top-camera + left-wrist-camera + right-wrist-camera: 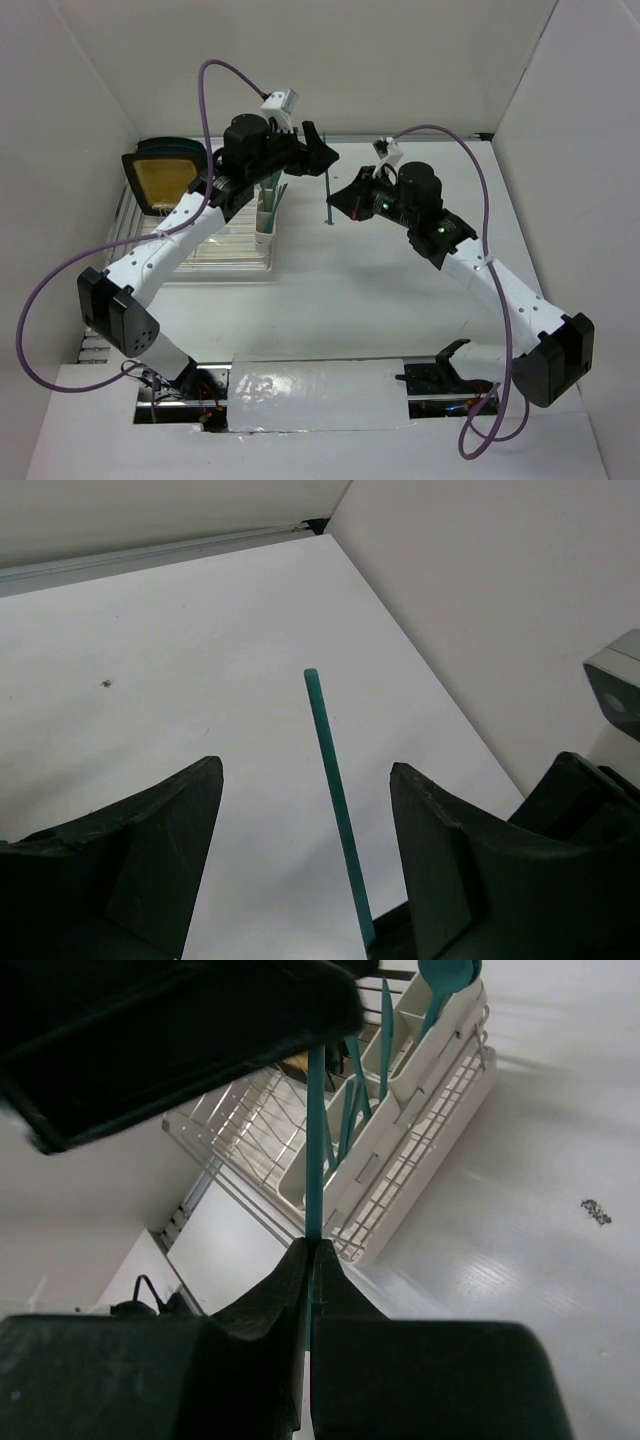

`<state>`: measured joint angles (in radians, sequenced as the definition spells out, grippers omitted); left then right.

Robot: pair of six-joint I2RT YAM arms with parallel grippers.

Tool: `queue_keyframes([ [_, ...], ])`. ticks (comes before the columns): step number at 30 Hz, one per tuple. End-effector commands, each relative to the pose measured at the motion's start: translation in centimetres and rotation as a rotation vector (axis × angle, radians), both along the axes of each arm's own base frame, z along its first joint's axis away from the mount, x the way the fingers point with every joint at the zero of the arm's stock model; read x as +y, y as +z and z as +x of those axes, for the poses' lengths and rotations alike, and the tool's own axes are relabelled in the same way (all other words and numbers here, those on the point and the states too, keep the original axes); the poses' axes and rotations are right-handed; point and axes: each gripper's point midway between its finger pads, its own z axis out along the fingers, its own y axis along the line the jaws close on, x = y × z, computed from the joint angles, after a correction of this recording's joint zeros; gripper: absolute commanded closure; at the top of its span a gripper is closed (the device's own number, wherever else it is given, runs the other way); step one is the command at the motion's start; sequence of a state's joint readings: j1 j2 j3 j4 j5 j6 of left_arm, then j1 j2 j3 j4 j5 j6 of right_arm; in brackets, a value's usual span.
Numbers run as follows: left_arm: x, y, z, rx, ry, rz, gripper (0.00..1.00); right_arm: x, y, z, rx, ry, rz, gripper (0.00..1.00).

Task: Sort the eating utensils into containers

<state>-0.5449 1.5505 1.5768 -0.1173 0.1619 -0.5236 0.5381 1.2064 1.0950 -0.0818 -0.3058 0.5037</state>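
Note:
My right gripper (336, 198) (313, 1247) is shut on a thin teal utensil (329, 207) (316, 1150) and holds it above the table. My left gripper (322, 152) (305, 768) is open, with its fingers on either side of that utensil's handle (333, 780) and not touching it. I cannot tell if it is a fork, spoon or knife. The cream containers (265, 218) (400, 1095) stand in a row at the right edge of the wire rack. They hold several teal utensils (446, 980).
The clear wire dish rack (215, 248) (250, 1135) lies at the left of the table. A dark-rimmed yellow plate (160, 176) stands at its far left. White walls enclose the table. A foil-covered strip (315, 395) lies at the near edge between the arm bases.

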Motion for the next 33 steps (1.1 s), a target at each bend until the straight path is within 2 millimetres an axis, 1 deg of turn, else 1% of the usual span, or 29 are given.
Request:
queue_keyframes([
  [1, -1.0, 2.8, 0.3, -0.048, -0.015, -0.071, 0.20, 0.0, 5.6, -0.9, -0.134, 0.031, 0.077, 1.00],
  [2, -1.1, 3.4, 0.3, -0.060, -0.015, -0.080, 0.23, 0.0, 5.6, -0.9, -0.136, 0.031, 0.075, 1.00],
  [4, -1.9, 3.2, 0.4, -0.050, -0.052, -0.087, 0.29, 0.1, 6.0, -1.0, -0.143, 0.041, 0.078, 1.00],
  [5, -2.0, 4.1, 0.1, -0.064, -0.067, -0.100, 0.34, 0.1, 6.0, -1.0, -0.143, 0.041, 0.078, 1.00],
  [6, -2.2, 3.3, 0.4, -0.044, -0.067, -0.092, 0.47, 0.1, 5.9, -1.0, -0.144, 0.043, 0.076, 1.00],
  [8, -2.6, 3.6, 0.4, -0.050, -0.083, -0.099, 0.61, 0.0, 5.9, -0.9, -0.138, 0.031, 0.069, 1.00],
  [9, -2.6, 3.8, 0.5, -0.054, -0.082, -0.101, 0.75, -0.1, 6.4, -0.6, -0.147, 0.017, 0.072, 0.99],
  [10, -2.7, 3.6, 0.4, -0.052, -0.090, -0.097, 0.80, -0.1, 6.2, -0.8, -0.133, 0.022, 0.056, 0.99],
  [11, -2.7, 3.8, 0.5, -0.065, -0.091, -0.100, 0.92, -0.3, 6.3, -0.5, -0.123, 0.006, 0.051, 0.87],
  [12, -2.8, 4.3, 0.3, -0.084, -0.109, -0.102, 0.97, -0.4, 7.1, -0.2, -0.123, -0.010, 0.054, 0.77],
  [13, -2.6, 4.3, 0.5, -0.109, -0.108, -0.086, 1.00, -0.6, 6.4, 0.0, -0.083, -0.027, 0.029, 0.67],
  [14, -2.8, 4.6, 0.3, -0.128, -0.124, -0.084, 1.00, -0.9, 6.8, 0.2, -0.077, -0.049, 0.028, 0.44],
  [16, -1.3, 5.3, 1.2, -0.186, -0.115, -0.071, 1.00, -1.5, 8.9, 0.4, -0.094, -0.078, 0.043, 0.31],
  [17, -0.7, 5.4, 1.3, -0.202, -0.126, -0.071, 1.00, -2.3, 9.0, 0.7, -0.074, -0.107, 0.035, 0.22],
  [18, 0.1, 6.4, 0.9, -0.235, -0.160, -0.078, 1.00, -3.3, 10.6, 1.2, -0.097, -0.156, 0.045, 0.05],
  [19, 0.8, 6.2, 1.4, -0.251, -0.166, -0.061, 1.00, -3.9, 11.2, 1.1, -0.104, -0.181, 0.045, 0.00],
  [21, 2.1, 7.2, 0.4, -0.292, -0.213, -0.044, 1.00, -6.1, 11.7, 1.7, -0.102, -0.282, 0.030, 0.00],
  [22, 3.7, 8.5, -0.1, -0.339, -0.200, -0.027, 1.00, -6.7, 11.4, 1.9, -0.096, -0.312, 0.017, 0.00],
  [23, 4.2, 8.2, -0.8, -0.351, -0.234, -0.013, 1.00, -7.8, 10.6, 2.2, -0.074, -0.353, -0.003, 0.00],
  [24, 6.0, 9.7, -1.7, -0.439, -0.222, 0.014, 1.00, -8.6, 9.0, 2.6, -0.043, -0.394, -0.025, 0.00],
  [25, 6.0, 10.2, -3.0, -0.479, -0.251, 0.020, 1.00, -9.0, 8.3, 2.8, -0.026, -0.406, -0.029, 0.00],
  [26, 6.7, 8.7, -2.9, -0.474, -0.250, 0.040, 1.00, -9.4, 7.4, 3.2, -0.004, -0.421, -0.034, 0.00],
  [27, 7.1, 9.1, -3.8, -0.528, -0.277, 0.045, 1.00, -9.2, 6.5, 3.1, 0.018, -0.412, -0.039, 0.00],
  [28, 8.4, 8.9, -3.8, -0.550, -0.262, 0.059, 1.00, -9.2, 4.6, 3.5, 0.055, -0.420, -0.045, 0.00],
  [29, 8.3, 7.8, -5.1, -0.550, -0.294, 0.056, 1.00, -8.9, 4.4, 3.7, 0.050, -0.411, -0.026, 0.00],
  [30, 8.5, 8.0, -5.9, -0.606, -0.337, 0.047, 1.00, -8.8, 3.7, 3.9, 0.055, -0.412, -0.026, 0.00],
  [31, 8.9, 7.3, -6.2, -0.620, -0.352, 0.039, 1.00, -8.6, 2.0, 3.9, 0.081, -0.402, -0.038, 0.00],
  [32, 9.6, 7.2, -7.1, -0.637, -0.357, 0.021, 1.00, -8.4, 1.3, 3.9, 0.081, -0.386, -0.048, 0.00],
  [33, 9.3, 4.7, -7.1, -0.606, -0.381, 0.009, 1.00, -8.4, 1.0, 4.2, 0.073, -0.386, -0.052, 0.00],
])
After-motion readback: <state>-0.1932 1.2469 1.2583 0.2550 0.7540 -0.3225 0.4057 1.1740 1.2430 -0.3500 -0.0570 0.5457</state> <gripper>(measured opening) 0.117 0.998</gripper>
